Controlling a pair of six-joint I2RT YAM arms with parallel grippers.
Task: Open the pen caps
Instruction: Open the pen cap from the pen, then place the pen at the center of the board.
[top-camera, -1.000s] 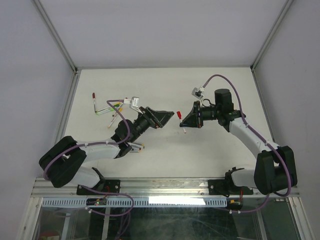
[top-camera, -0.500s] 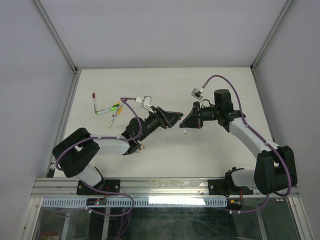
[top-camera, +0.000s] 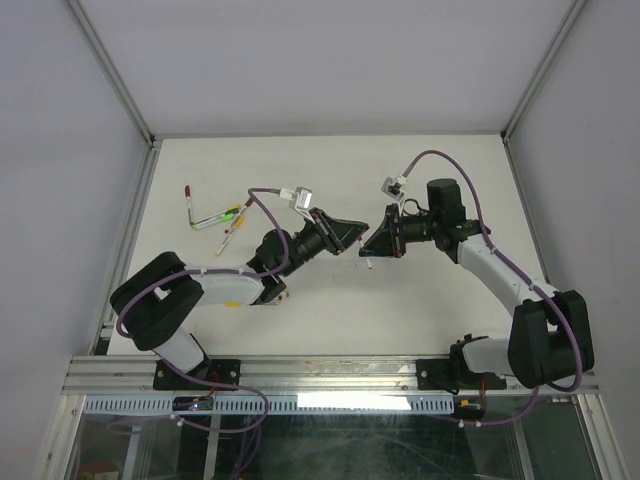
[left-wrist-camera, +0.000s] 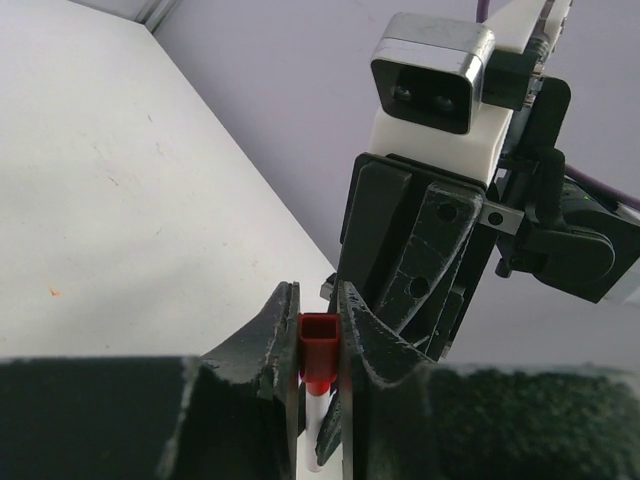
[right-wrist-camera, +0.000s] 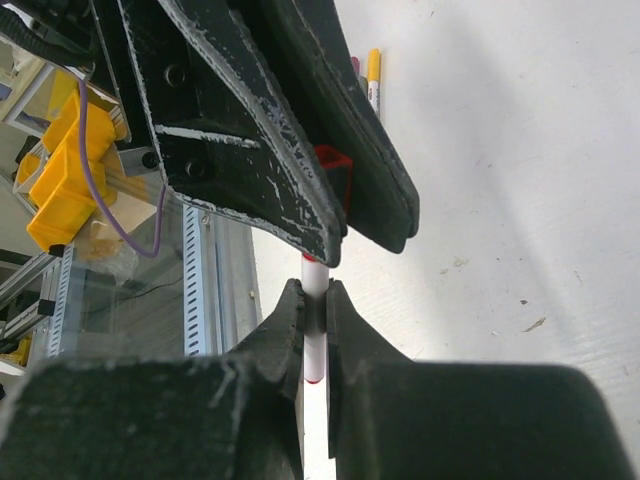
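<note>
**Two-arm grasp on a single pen, held above the desk.** The left claw (left-wrist-camera: 318, 318) was closed narrowly on the red cap (left-wrist-camera: 318, 352). One dark finger (left-wrist-camera: 275, 335) pressed against each flat side of the cap. In the left wrist view the cap sat on the upper end of the pen (left-wrist-camera: 314, 432), whose white barrel ran down out of the claw.

The right claw (right-wrist-camera: 314, 295) was clamped on the same pen (right-wrist-camera: 313, 355) lower down the barrel, just below the cap (right-wrist-camera: 336, 176). The pen's small red tail end showed beneath the right claw's fingers (right-wrist-camera: 285, 330).

From above, the left claw (top-camera: 350, 238) and the right claw (top-camera: 374, 240) met tip to tip over the middle of the desk (top-camera: 430, 170). The pen (top-camera: 368, 263) stood between them, its lower end pointing towards the near edge.

**Remaining stock.** A cluster of loose pens (top-camera: 222, 217) lay on the far left part of the desk, well apart from the claws. A red-tipped pen (top-camera: 188, 200) lay beside the cluster. A few more pens (top-camera: 278, 293) lay by the left forearm. A yellow-ended pen (right-wrist-camera: 372, 72) was visible on the desk behind the left claw in the right wrist view.
</note>
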